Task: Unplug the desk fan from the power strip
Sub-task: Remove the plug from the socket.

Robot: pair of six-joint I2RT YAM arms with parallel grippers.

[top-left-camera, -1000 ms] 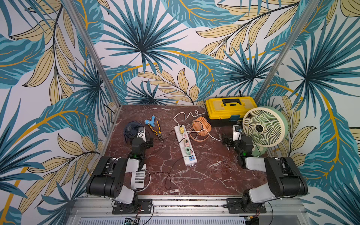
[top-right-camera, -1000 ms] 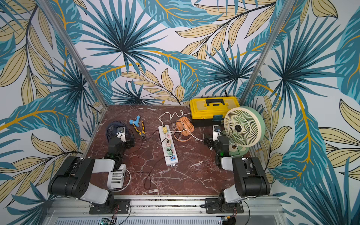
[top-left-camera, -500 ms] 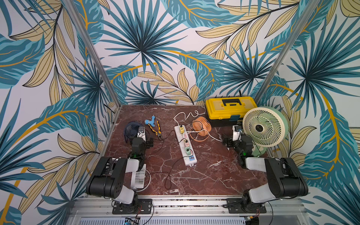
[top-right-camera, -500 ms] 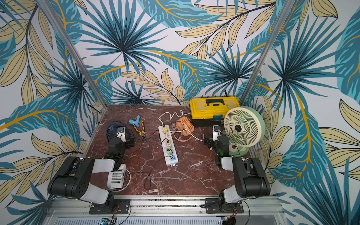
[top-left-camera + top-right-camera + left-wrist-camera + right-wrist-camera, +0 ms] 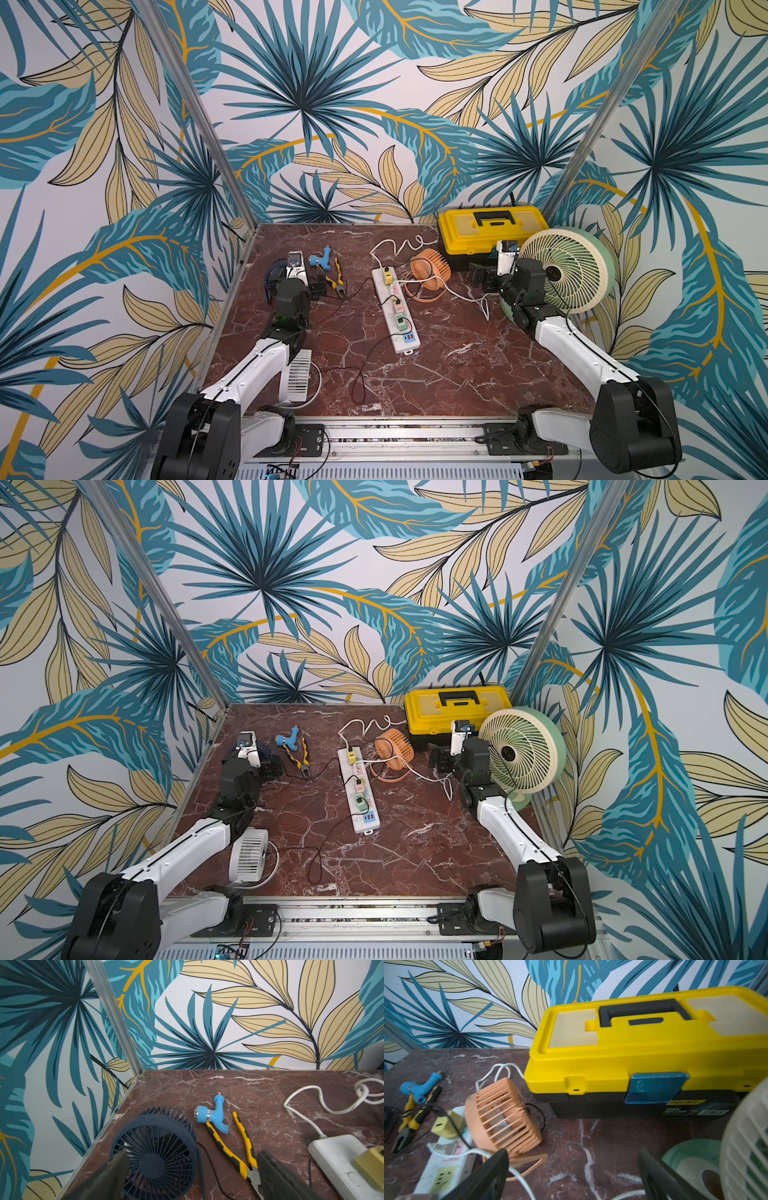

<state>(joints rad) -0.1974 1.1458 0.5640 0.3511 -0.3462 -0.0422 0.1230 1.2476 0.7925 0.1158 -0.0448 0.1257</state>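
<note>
Lying lengthwise in the middle of the dark red marble tabletop (image 5: pixel 457 374), the long white plastic power strip with pastel sockets (image 5: pixel 395 309) sits between the left gripper (image 5: pixel 318 289) and the right gripper (image 5: pixel 481 277), touching neither. Both grippers have their jaws spread wide and hold nothing. Both top views show the strip's whole length down to its blue USB panel (image 5: pixel 369 818), while the left wrist view catches only the corded end with a yellow plug block (image 5: pixel 372 1159).

Power strip (image 5: pixel 392 319) between pliers (image 5: pixel 334 280) and toolbox (image 5: pixel 490 232) (centre)
</note>
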